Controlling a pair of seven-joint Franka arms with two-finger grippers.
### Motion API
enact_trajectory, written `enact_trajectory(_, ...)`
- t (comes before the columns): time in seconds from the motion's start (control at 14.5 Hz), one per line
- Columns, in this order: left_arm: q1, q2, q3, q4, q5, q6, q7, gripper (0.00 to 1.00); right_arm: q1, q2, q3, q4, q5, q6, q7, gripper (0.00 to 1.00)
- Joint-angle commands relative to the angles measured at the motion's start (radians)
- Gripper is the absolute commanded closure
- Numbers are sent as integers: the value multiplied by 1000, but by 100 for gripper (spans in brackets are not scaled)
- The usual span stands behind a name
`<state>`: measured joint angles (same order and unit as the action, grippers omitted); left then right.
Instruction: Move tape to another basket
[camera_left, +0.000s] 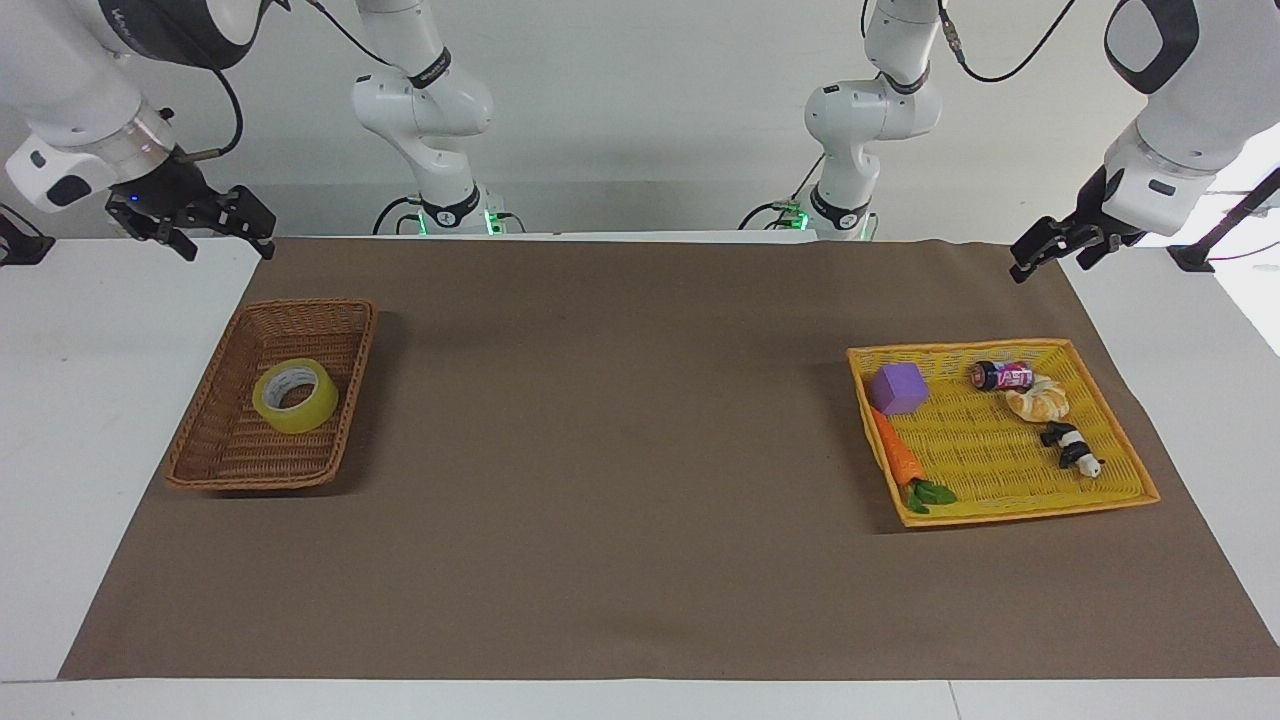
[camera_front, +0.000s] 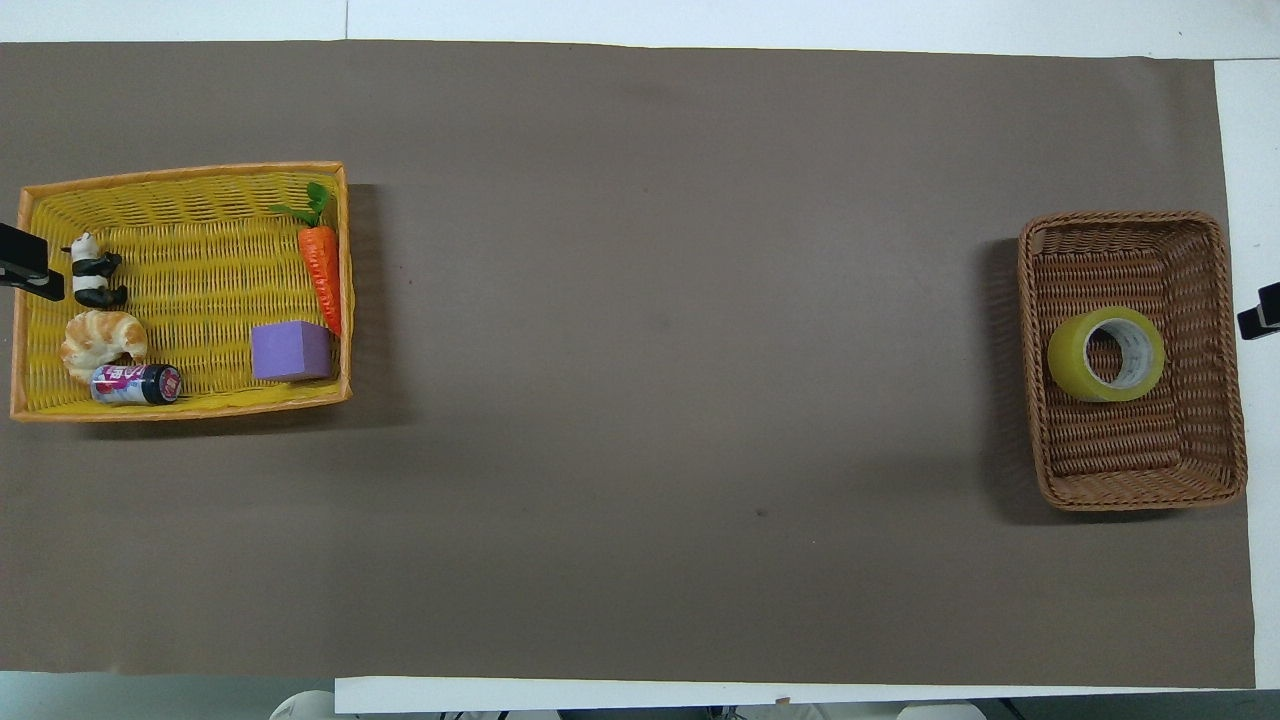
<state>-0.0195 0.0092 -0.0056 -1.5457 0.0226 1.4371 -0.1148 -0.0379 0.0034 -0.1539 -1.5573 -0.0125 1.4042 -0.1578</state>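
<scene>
Jaws of the right gripper (camera_left: 220, 232) stand apart with nothing between them, raised over the table's (camera_left: 60, 400) white edge at the right arm's end. The left gripper (camera_left: 1050, 250) hangs over the mat's (camera_left: 620, 450) corner at the left arm's end; its jaws are apart. Farther out, the yellow tape (camera_left: 295, 396) lies flat in the brown wicker basket (camera_left: 205, 460), and the yellow basket (camera_left: 1010, 515) holds a purple cube (camera_left: 898, 388), carrot (camera_left: 897, 455), can (camera_left: 1002, 376), croissant (camera_left: 1040, 400) and panda figure (camera_left: 1072, 448).

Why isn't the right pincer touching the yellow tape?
Apart. The facing view shows the right pincer raised at the table's edge, with bare mat between it and the tape, which lies in the brown basket.
</scene>
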Motion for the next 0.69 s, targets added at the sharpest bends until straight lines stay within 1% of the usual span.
enact_trajectory(0.0, -4, -29, 1, -28, 22, -7, -5, 0, 15, -3, -6, 3, -20, -4, 34, 0)
enact_trajectory(0.62, -2, -29, 1, -28, 22, -7, -5, 0, 10, -17, -3, 2, -21, 2, 35, 0)
